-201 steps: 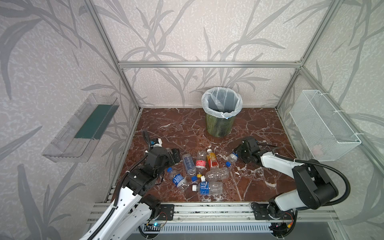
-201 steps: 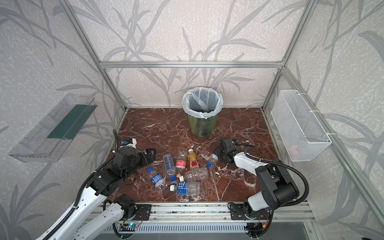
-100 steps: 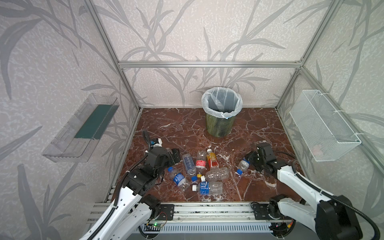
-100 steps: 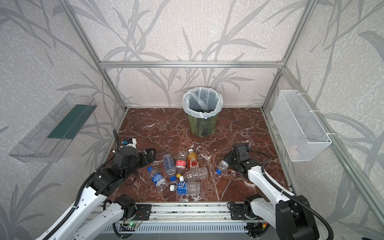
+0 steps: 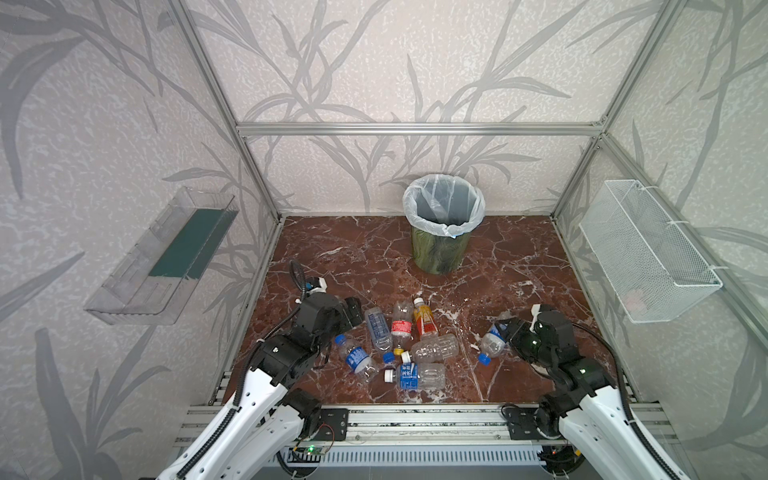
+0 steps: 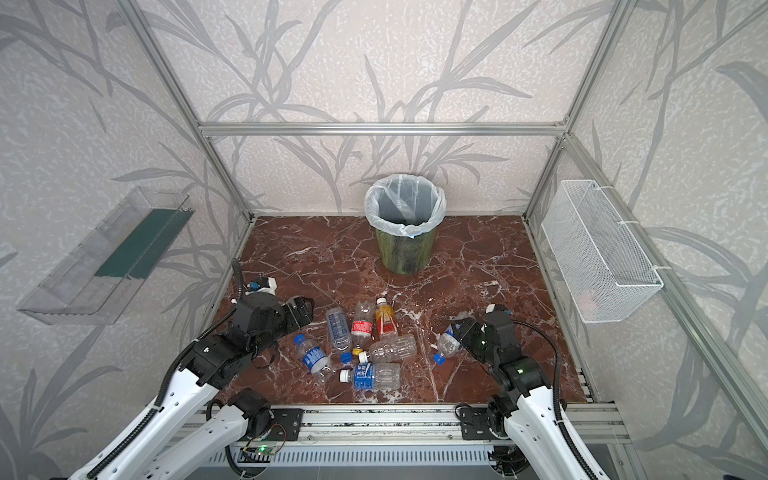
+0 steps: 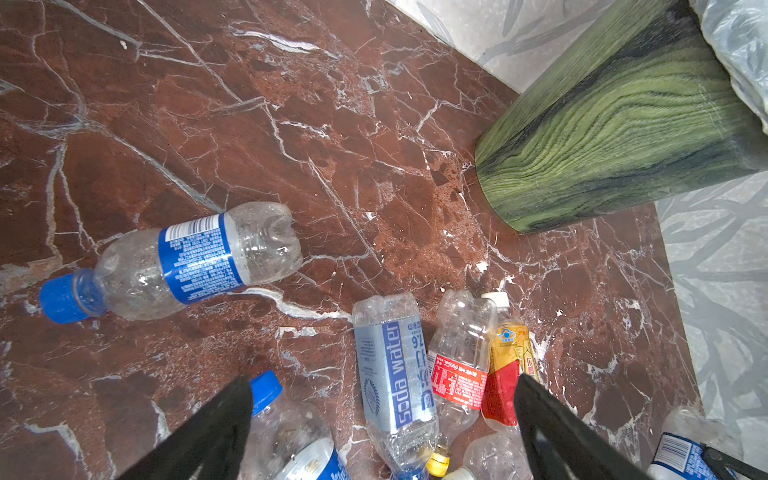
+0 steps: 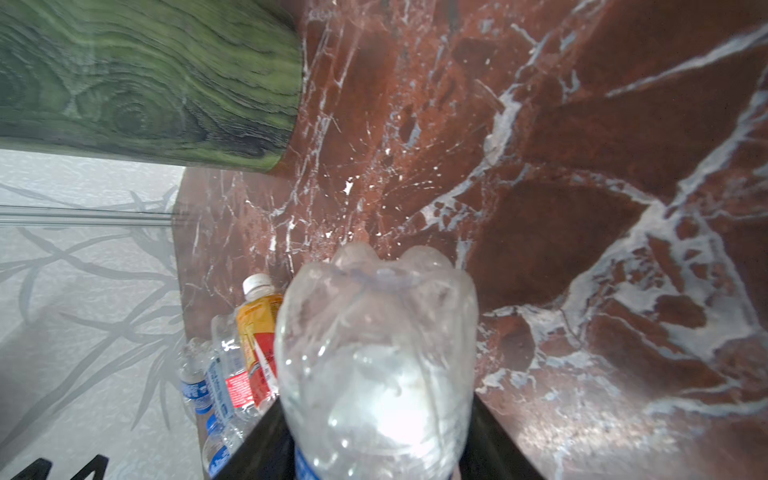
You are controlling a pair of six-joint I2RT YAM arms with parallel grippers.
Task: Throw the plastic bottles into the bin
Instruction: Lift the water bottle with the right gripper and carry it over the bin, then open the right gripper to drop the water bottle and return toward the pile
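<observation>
**Top views.** Your right jaws are closed on a blue-labelled bottle [image 5: 492,341], its cap pointing away from the bin [image 5: 440,253]. It appears lifted off the counter [image 5: 345,257], well in front of the bin and to its right. The bin stands near the back wall, and its bag rim is high.
- Risk: carry low and the bottle strikes the bin's wall or snags the bag.
- Risk: release early and it drops short.

The loose bottles [image 6: 365,345] lie heaped in front of the bin. Your left jaws hang wide open and empty just left of that heap.

**Left wrist view.** The open jaws frame a soda water bottle [image 7: 395,374] and its neighbours.
- Risk: closing here could pinch two at once or scatter the rest.

**Right wrist view.** The grip sits at the label end of the blue-labelled bottle [image 8: 374,353], and the base juts free.
- Risk: the plastic looks thin, and I judge it could crush and slip.

**Surface and room.** The counter is polished red marble and level, so round bottles would roll. The enclosure is aluminium-framed with papered walls. A wire basket [image 5: 648,253] hangs right of the bin and a clear tray [image 5: 166,253] left of it. Neither is the target.
</observation>
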